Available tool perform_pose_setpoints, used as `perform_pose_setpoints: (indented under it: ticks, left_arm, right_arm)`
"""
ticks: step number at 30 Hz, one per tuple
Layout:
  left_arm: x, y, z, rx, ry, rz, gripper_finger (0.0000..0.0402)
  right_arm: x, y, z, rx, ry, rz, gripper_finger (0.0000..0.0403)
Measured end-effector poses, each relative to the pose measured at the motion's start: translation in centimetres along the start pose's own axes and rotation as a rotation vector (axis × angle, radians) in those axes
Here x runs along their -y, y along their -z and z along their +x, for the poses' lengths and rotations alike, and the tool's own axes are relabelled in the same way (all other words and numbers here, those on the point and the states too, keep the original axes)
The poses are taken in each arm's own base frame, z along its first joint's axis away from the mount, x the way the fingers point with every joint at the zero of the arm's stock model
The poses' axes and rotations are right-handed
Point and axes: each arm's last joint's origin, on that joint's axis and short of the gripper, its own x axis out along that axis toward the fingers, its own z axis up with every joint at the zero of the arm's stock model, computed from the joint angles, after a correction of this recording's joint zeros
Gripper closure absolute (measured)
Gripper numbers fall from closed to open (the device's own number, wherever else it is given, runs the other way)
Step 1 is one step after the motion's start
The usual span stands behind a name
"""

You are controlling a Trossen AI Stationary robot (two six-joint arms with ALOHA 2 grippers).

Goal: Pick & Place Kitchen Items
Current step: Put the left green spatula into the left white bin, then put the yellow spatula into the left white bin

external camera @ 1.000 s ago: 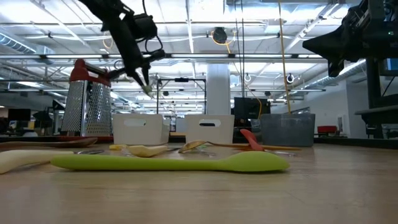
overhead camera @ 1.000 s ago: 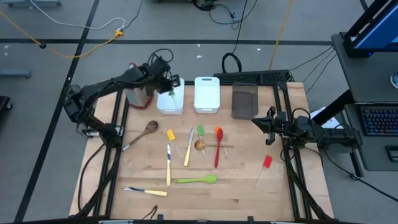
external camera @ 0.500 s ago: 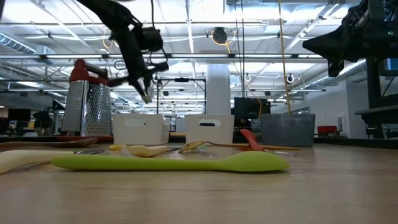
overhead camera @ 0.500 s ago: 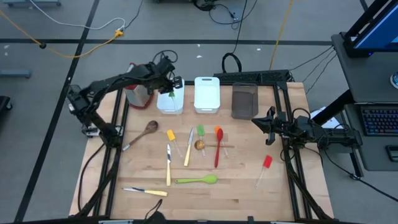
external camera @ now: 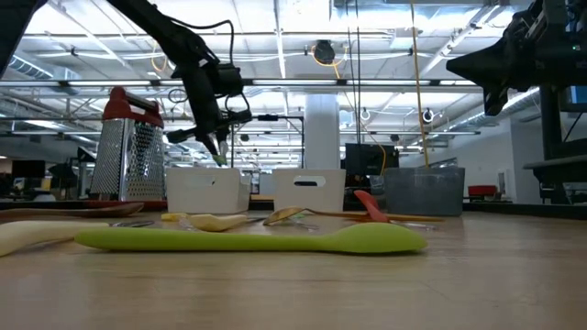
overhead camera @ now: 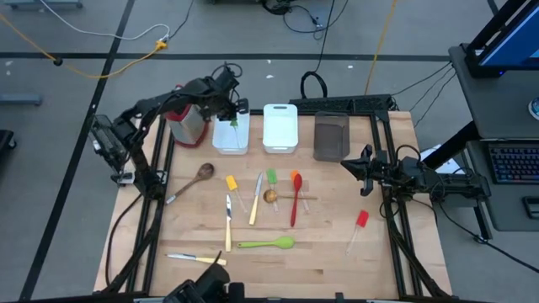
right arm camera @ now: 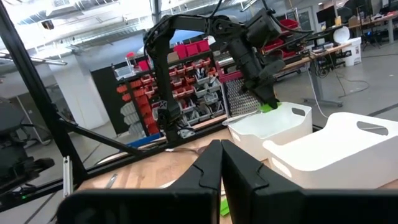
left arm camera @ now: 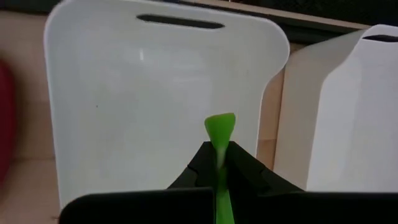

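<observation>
No lettering, label, brand or number can be read anywhere on the table, the bins, the utensils or the arms; any signs in the room behind the table are too small to make out.

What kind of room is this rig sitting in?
Most likely a robotics lab or workshop: shelves of red parts bins, an open ceiling with strip lights, and cables on the floor around the table.

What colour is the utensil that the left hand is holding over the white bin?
Green; the left wrist view shows it best.
</observation>
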Motion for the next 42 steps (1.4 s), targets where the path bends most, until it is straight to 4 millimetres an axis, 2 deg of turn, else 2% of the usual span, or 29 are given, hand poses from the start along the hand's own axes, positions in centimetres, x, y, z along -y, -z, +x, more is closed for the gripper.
perform_pose_setpoints:
  ticks: [7,27,37,42]
  left_arm:
    - [-0.12,-0.13,-0.01,0.041,-0.038,0.036,0.0362]
    - [-0.26,-0.36,-0.04,0.074,-0.069,0.136,0.0347]
    - [-0.33,-0.6,-0.07,0.144,-0.125,0.145,0.0222]
    - [-0.11,-0.8,-0.08,0.164,-0.106,0.18,0.0182]
  right_arm:
    - [0.0,-0.01,0.0,0.001,0.0,0.001,0.0399]
    - [0.0,-0.01,0.0,0.001,-0.001,0.001,0.0399]
    - [0.0,-0.01,0.0,0.001,-0.001,0.001,0.0399]
    - [0.0,-0.01,0.0,0.001,-0.001,0.002,0.0399]
